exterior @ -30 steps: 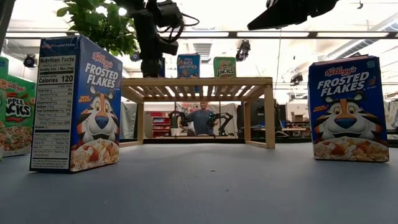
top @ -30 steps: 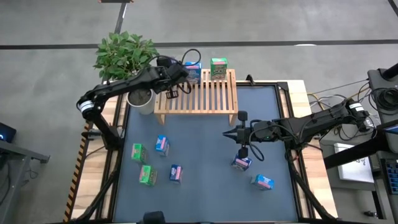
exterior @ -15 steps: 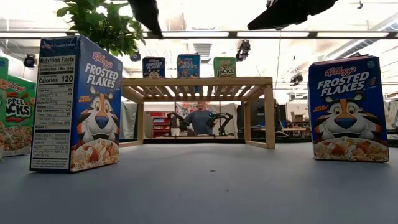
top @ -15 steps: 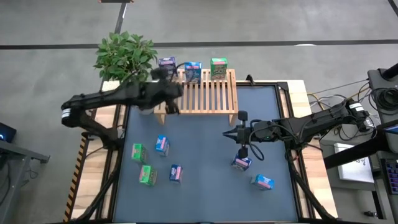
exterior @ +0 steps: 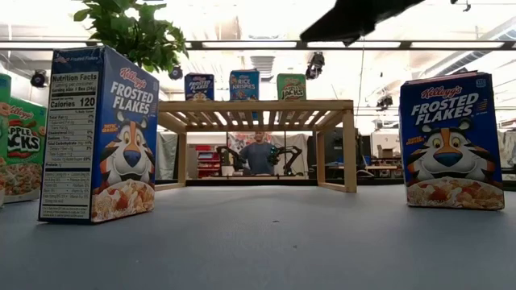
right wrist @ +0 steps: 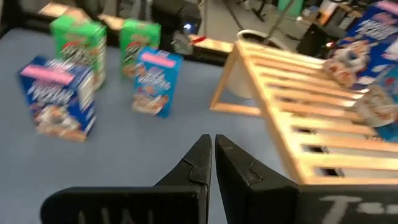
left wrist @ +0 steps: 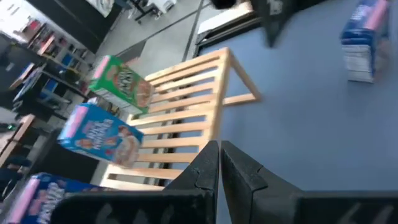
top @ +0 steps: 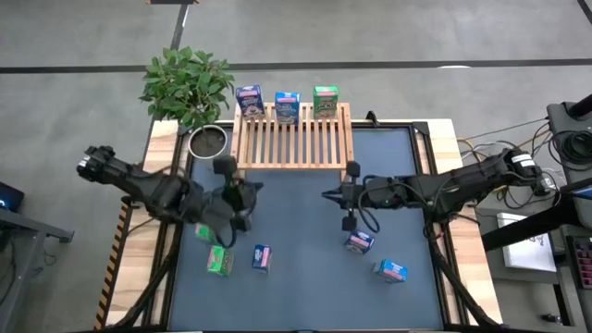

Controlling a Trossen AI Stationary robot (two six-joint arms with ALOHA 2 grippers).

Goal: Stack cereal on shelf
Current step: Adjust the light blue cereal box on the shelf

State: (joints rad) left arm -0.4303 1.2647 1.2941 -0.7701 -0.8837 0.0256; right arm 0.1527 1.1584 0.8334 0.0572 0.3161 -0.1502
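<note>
Potted plant [top: 188, 81] at far-left corner of blue-grey worktop [top: 296, 240]. Person [exterior: 260, 153] in room behind, seen under rack. Cables [top: 481, 143] right of worktop.

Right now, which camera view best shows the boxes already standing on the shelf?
The low view: three cereal boxes face the camera along the shelf top, unobstructed. The high view shows them from above; the left wrist view shows them tilted; the right wrist view shows them cropped at its edge.

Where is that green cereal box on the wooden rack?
In the high view, the green cereal box stands upright at the back right corner of the shelf, just right of the light-blue box; it is the rightmost of three boxes there.
</note>
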